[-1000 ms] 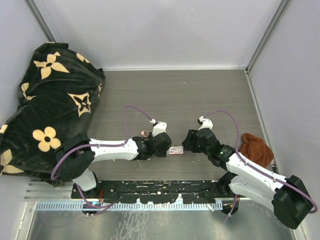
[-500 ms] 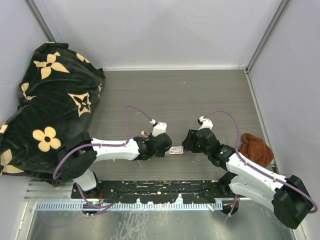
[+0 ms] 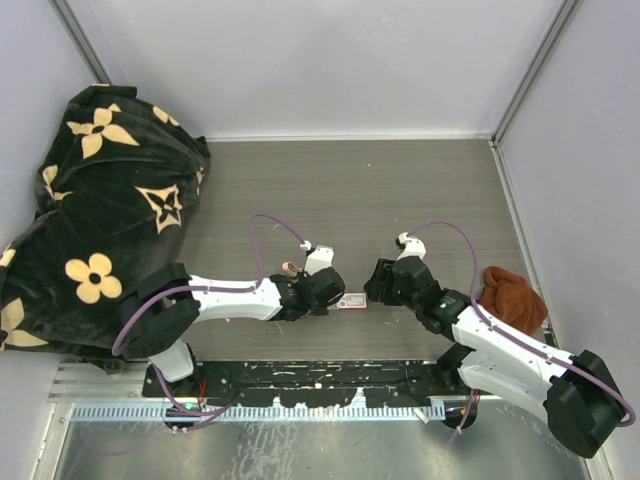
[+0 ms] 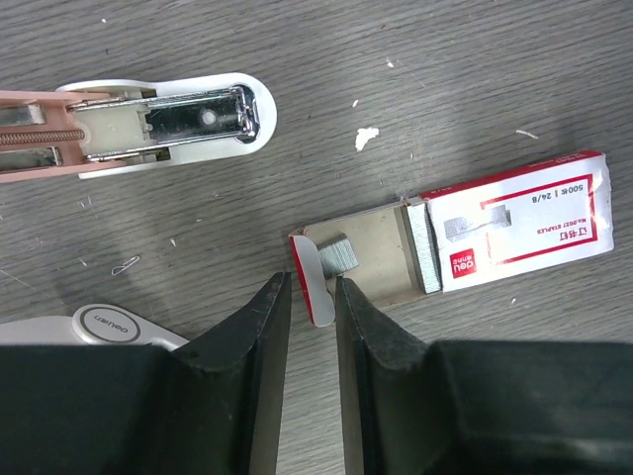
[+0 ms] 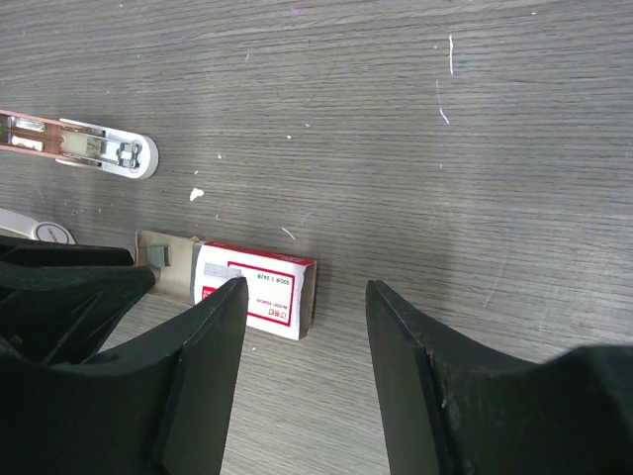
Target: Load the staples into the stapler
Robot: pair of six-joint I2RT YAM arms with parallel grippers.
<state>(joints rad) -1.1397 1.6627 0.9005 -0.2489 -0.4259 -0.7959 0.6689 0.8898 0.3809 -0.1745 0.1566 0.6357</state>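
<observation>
The staples box [image 4: 519, 220], red and white, lies on the table with its tan tray [image 4: 374, 262] slid out; silvery staple strips [image 4: 422, 247] lie in the tray. My left gripper [image 4: 313, 295] stands at the tray's upturned end flap [image 4: 309, 277], its narrow jaws one on each side of it, a slit of gap still showing. An opened white stapler [image 4: 168, 124] with a pink inner rail lies beyond; a second white stapler [image 4: 104, 325] is beside my left finger. My right gripper [image 5: 305, 292] hovers open over the box's [image 5: 259, 289] other end. From above the box [image 3: 352, 301] sits between both grippers.
A black flower-patterned cloth [image 3: 100, 200] is heaped at the left of the table. A brown cloth [image 3: 512, 297] lies at the right edge beside my right arm. Small white scraps and loose staples dot the wood surface [image 4: 366, 137].
My left jaws have narrowed around the tray's end flap, and the left arm's elbow has edged a little. The right arm and the box have not moved.
</observation>
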